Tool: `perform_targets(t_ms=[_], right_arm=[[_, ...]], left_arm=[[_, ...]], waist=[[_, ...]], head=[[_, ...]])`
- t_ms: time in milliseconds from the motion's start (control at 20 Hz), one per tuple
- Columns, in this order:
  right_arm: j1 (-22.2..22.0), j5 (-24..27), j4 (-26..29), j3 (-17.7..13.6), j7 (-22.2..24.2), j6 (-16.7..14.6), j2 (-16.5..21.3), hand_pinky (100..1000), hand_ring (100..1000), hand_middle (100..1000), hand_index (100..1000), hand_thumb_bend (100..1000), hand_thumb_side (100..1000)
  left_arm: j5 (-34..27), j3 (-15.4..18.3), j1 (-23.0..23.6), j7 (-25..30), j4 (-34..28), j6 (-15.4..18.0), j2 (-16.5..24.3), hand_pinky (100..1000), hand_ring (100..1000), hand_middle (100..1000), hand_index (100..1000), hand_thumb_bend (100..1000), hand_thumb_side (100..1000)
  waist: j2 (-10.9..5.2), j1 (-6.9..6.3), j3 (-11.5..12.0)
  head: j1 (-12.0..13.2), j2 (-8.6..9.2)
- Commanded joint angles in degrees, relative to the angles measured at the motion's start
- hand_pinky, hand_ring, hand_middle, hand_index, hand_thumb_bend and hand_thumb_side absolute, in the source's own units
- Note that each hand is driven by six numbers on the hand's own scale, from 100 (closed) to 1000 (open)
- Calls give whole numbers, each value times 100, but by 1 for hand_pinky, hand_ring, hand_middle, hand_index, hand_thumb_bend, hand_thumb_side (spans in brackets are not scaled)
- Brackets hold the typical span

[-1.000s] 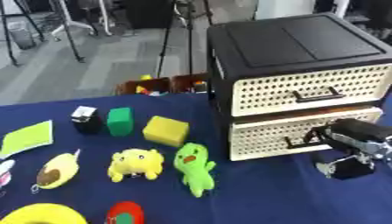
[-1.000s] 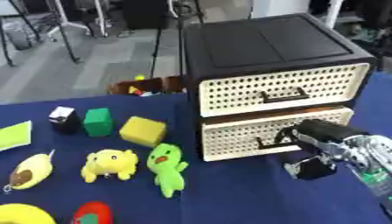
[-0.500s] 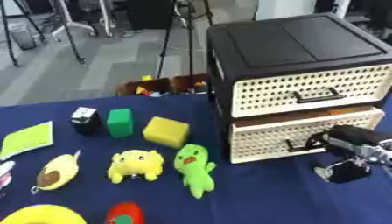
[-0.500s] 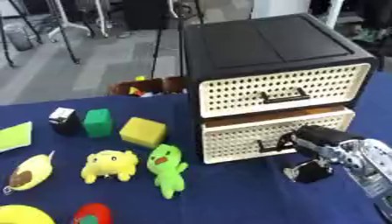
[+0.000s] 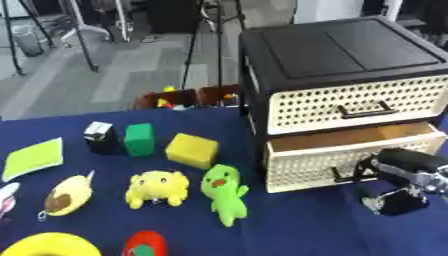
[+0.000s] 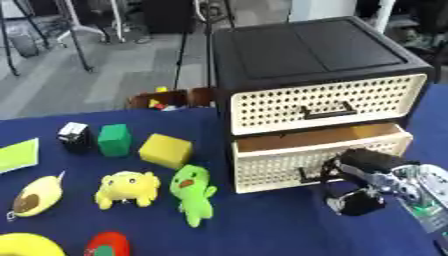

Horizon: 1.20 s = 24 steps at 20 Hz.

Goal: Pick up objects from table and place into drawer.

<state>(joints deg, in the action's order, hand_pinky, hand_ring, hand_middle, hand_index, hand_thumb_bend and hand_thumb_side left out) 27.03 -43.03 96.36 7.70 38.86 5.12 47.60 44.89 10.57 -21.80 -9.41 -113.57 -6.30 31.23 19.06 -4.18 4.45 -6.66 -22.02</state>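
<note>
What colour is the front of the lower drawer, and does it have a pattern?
Cream with a perforated dot pattern; the lower drawer shows best in the right eye view.

Matt blue cloth [image 5: 306, 230] under perforated cream plastic drawers [image 6: 315, 160] and plush toys [image 5: 156, 187].

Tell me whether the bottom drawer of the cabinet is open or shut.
Partly open. The lower drawer juts forward of the shut upper drawer, a strip of its inside showing, with the right hand at its handle.

Drawer handle [image 6: 313, 172] behind robot hand [image 6: 363, 172]
</note>
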Motion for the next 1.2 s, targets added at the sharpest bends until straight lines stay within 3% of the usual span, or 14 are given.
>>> perform_targets(t_ms=[50,850,1200], right_arm=[[-161,41,199,-66,50,38,215,100,195,135,715,100,323],[-1054,14,1167,-317,129,111,348,100,200,142,703,100,343],[-1152,-34,1348,-354,189,138,341,100,202,144,703,100,356]], left_arm=[[-24,34,-70,3,-102,10,121,640,740,788,939,100,944],[2,71,-60,-16,-102,-3,135,639,740,789,939,100,943],[10,78,-55,-30,-102,-9,130,639,740,789,939,100,944]], waist=[[-99,3,-20],[-110,-23,-92],[-128,-17,-104]], head=[[10,28],[66,69],[56,82]])
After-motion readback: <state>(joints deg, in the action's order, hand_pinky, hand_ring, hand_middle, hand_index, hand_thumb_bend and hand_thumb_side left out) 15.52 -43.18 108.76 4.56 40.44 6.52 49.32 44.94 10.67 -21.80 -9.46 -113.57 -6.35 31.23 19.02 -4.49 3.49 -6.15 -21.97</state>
